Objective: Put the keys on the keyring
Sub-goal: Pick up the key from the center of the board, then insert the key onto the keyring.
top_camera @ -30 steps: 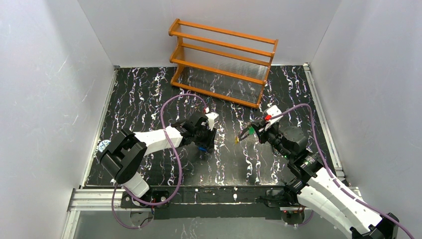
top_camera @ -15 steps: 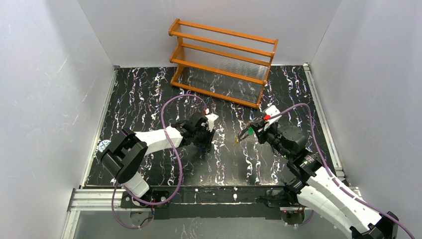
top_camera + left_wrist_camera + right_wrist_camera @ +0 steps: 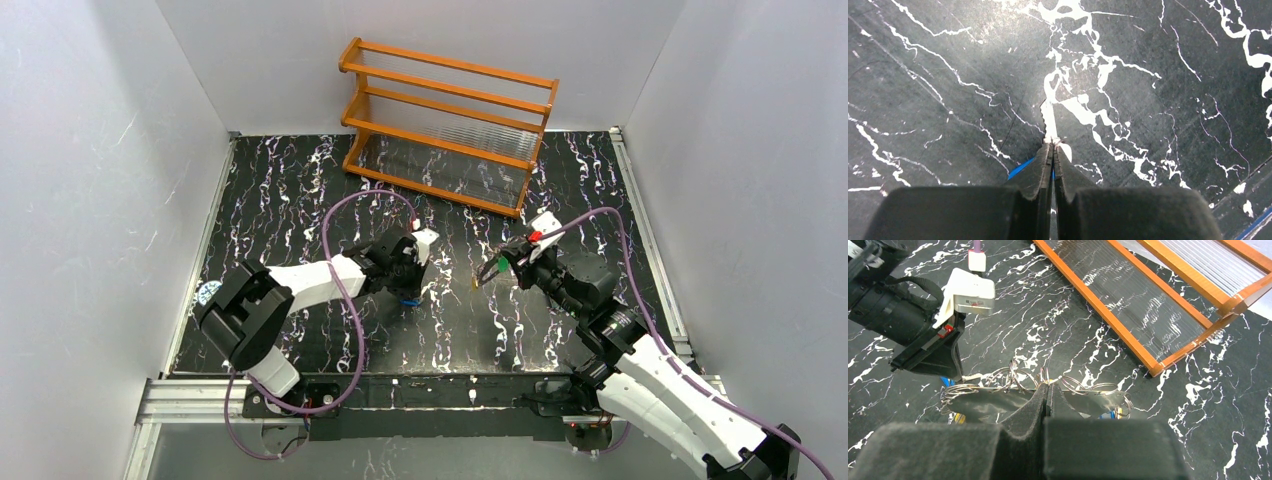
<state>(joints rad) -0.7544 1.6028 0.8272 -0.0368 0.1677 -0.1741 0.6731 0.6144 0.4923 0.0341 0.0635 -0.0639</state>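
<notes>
Top view: in front of the wooden rack (image 3: 450, 125), the left gripper (image 3: 407, 290) is pressed together on a blue-headed key (image 3: 408, 299), low over the table. Further right, the right gripper (image 3: 488, 272) pinches the keyring (image 3: 476, 281).

Left wrist: its fingers (image 3: 1040, 167) clamp that key, blade poking forward.

Right wrist: jaws closed on the keyring's wire loops, keys (image 3: 983, 404) hanging either side, with the rack beyond.

Top view, as I see it: plain white walls (image 3: 100, 150) close in the left, right and rear. The floor is a black mat (image 3: 290, 180) veined with white, edged by a metal rail (image 3: 200, 395) along the bottom. An orange wooden rack (image 3: 450, 66) stands at upper centre, near the rear wall. The light is even and soft.
</notes>
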